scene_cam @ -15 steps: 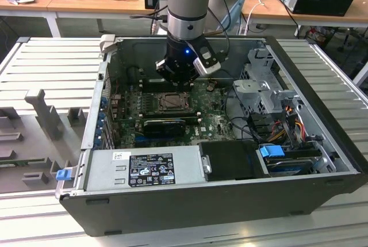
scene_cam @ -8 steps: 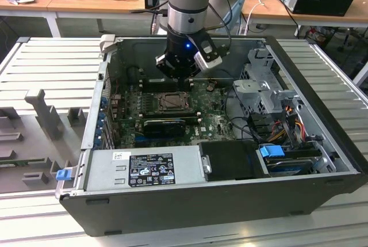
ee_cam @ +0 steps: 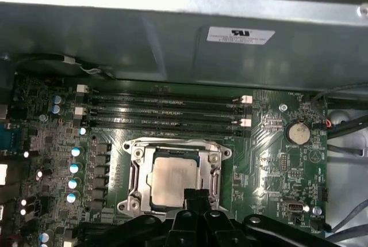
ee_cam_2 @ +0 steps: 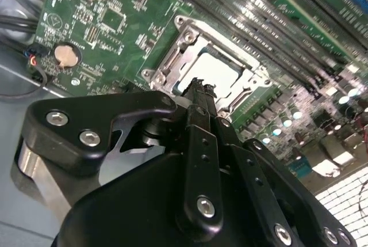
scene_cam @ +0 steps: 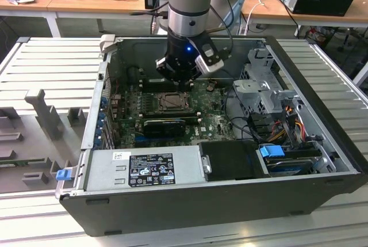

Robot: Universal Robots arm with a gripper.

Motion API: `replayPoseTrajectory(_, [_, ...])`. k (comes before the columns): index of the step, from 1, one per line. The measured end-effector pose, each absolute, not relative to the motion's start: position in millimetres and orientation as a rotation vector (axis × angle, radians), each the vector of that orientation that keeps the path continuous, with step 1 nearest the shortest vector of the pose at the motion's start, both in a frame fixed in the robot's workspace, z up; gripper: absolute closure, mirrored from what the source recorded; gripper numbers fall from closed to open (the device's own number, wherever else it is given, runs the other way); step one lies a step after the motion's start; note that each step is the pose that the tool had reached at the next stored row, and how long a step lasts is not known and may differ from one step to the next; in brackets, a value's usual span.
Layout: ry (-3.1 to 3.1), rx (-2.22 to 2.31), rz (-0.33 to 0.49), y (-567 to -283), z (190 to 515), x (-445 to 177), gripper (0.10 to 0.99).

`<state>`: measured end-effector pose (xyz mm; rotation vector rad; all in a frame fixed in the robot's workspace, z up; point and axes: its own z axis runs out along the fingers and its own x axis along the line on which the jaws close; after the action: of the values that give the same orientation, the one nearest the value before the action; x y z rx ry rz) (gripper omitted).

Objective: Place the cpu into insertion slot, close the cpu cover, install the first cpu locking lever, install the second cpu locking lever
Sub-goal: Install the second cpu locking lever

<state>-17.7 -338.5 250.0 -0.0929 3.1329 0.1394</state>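
Note:
The cpu [ee_cam: 174,180] lies flat in the insertion slot [ee_cam: 133,203] on the green motherboard, its silvery top showing through the window of the cpu cover [ee_cam: 140,173]. The cover lies down flat over the chip. Thin metal lever rods [ee_cam: 172,141] run along the cover's edges; whether they are latched I cannot tell. My gripper [ee_cam: 196,194] hovers over the socket with its black fingers pressed together and nothing between them. The second wrist view shows the gripper [ee_cam_2: 198,87] at the rim of the cpu [ee_cam_2: 217,76]. In the exterior view the gripper [scene_cam: 178,78] hangs just above the insertion slot [scene_cam: 171,102].
Long black memory slots [ee_cam: 167,109] run beside the socket, and a coin cell [ee_cam: 298,133] sits off to one side. The open computer case [scene_cam: 103,80] walls in the board. A power supply [scene_cam: 144,166] and drive bays [scene_cam: 264,91] with cables stand nearby.

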Motion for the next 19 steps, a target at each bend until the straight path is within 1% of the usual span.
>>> replayPoseTrajectory(11, [3.133, -0.093, 0.14, -356, 250, -18, 0.98])
replayPoseTrajectory(19, [3.133, -0.093, 0.138, -364, 250, -18, 0.98])
